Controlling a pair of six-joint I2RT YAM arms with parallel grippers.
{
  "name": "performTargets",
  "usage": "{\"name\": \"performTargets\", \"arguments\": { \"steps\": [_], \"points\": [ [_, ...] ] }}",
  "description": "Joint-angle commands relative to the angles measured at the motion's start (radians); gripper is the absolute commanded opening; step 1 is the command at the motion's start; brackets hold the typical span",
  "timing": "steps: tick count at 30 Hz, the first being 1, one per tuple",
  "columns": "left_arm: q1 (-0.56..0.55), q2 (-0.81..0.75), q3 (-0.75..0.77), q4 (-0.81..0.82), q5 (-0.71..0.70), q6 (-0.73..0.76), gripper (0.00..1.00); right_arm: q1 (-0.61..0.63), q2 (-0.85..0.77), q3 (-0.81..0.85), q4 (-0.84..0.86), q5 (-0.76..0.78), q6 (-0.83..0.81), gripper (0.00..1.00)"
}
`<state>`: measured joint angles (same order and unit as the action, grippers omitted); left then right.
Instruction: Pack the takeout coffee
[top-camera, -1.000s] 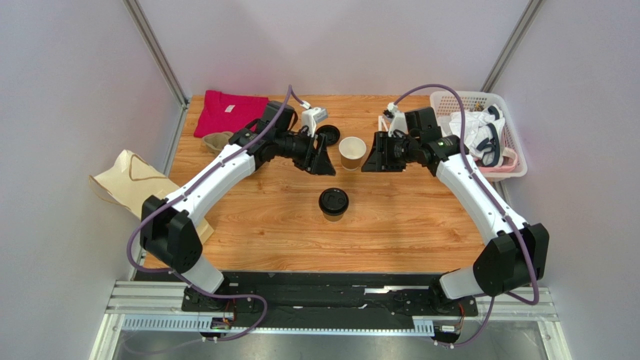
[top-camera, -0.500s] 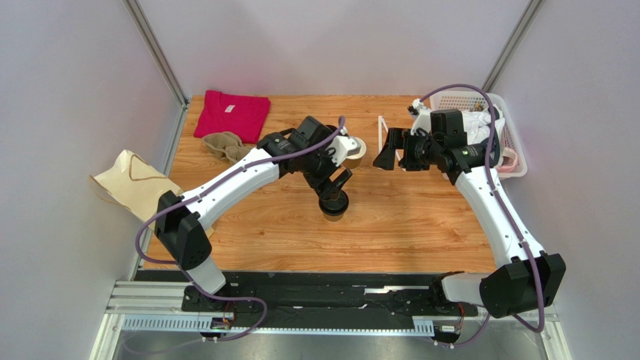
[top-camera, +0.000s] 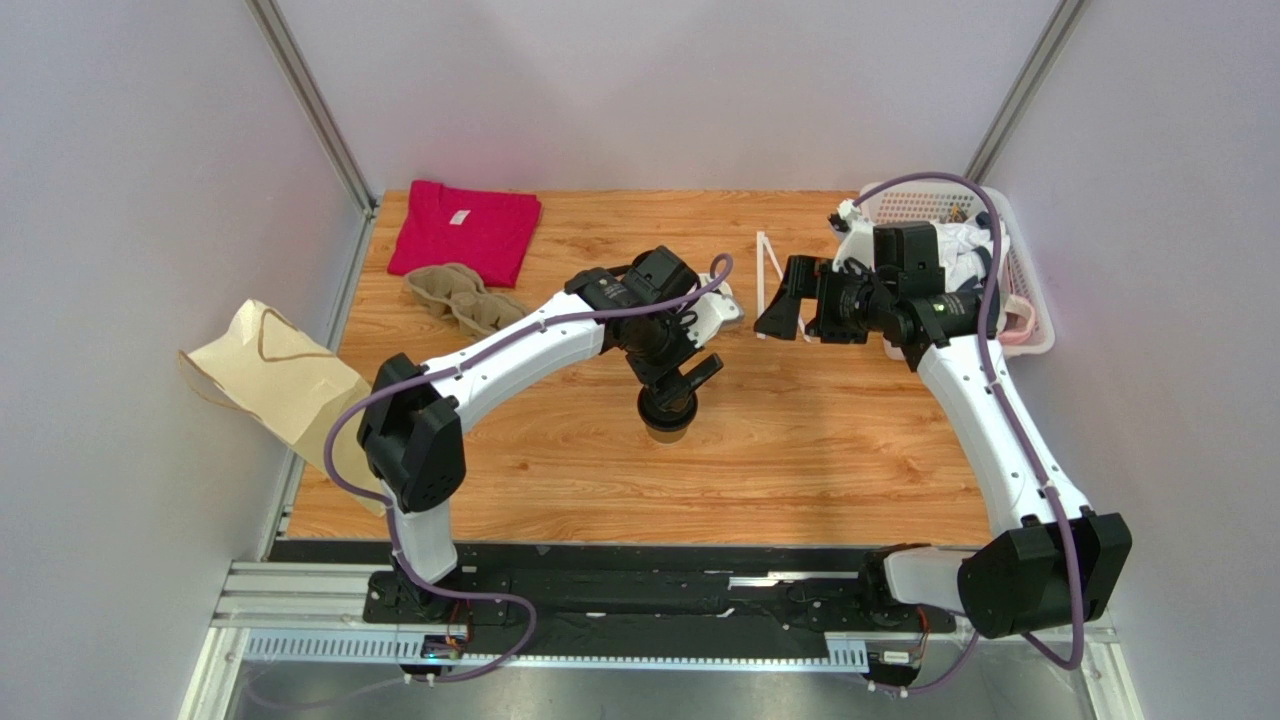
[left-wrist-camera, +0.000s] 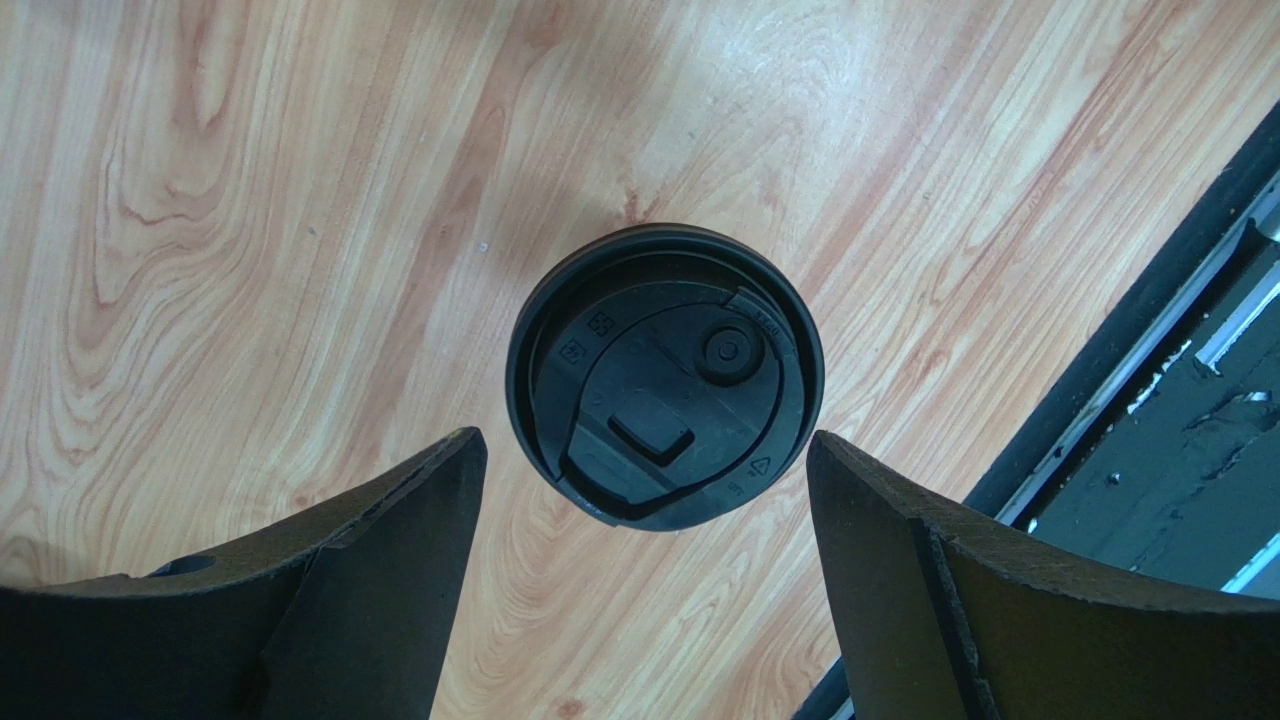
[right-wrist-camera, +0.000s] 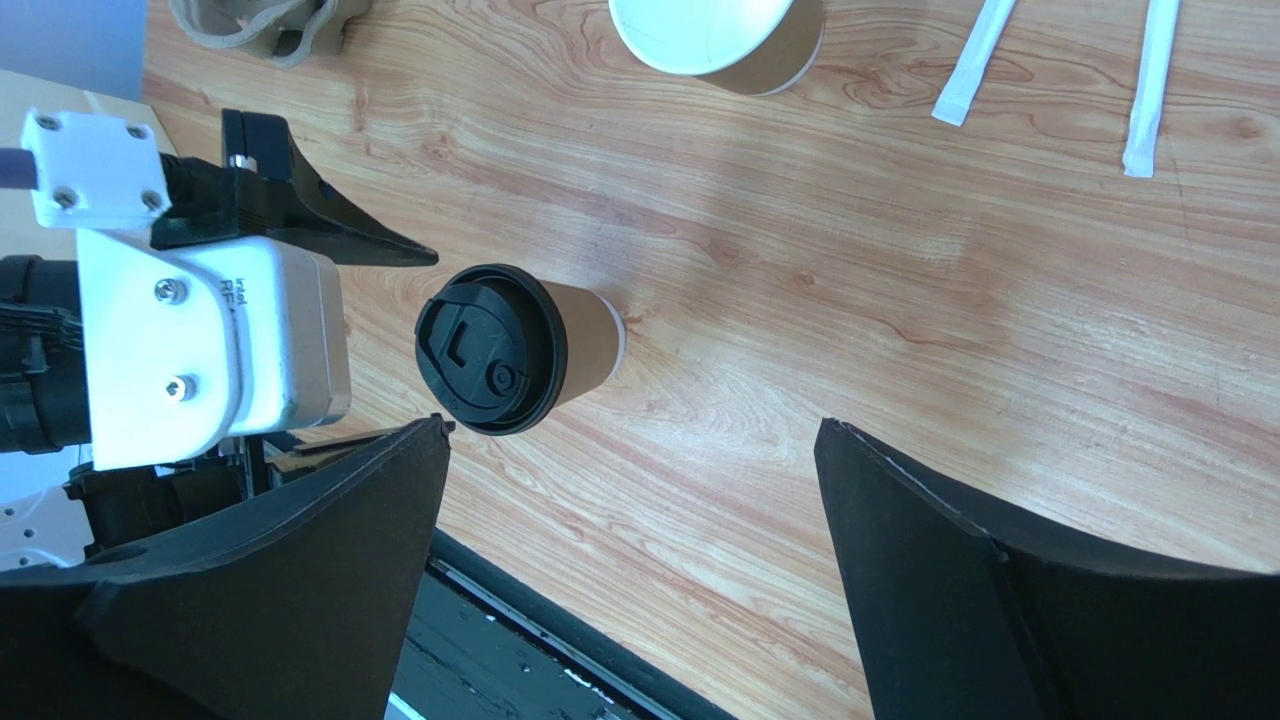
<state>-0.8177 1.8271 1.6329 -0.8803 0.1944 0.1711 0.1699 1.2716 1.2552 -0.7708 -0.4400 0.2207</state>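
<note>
Coffee stood upright on table, centre of left wrist view. Left pincer hovered over it, released, fingers either side of lid, no touch: probably lined up for grasp. Right pincer released too, empty.

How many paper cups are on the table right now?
2: the lidded cup under the left hand, and an open cup farther back, behind it. Others may be hidden.

No readable text (lid embossing unclear)
</note>
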Motion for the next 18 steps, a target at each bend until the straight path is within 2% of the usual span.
{"name": "performTargets", "arguments": {
  "steps": [1, 18],
  "points": [
    [-0.018, 0.006, 0.047, 0.001, -0.01, 0.027, 0.88, -0.018, -0.029, -0.017, 0.022, -0.035, 0.019, 0.99],
    [-0.034, 0.05, 0.021, 0.049, -0.049, 0.057, 0.87, -0.047, -0.032, -0.034, 0.034, -0.074, 0.04, 1.0]
  ]
}}
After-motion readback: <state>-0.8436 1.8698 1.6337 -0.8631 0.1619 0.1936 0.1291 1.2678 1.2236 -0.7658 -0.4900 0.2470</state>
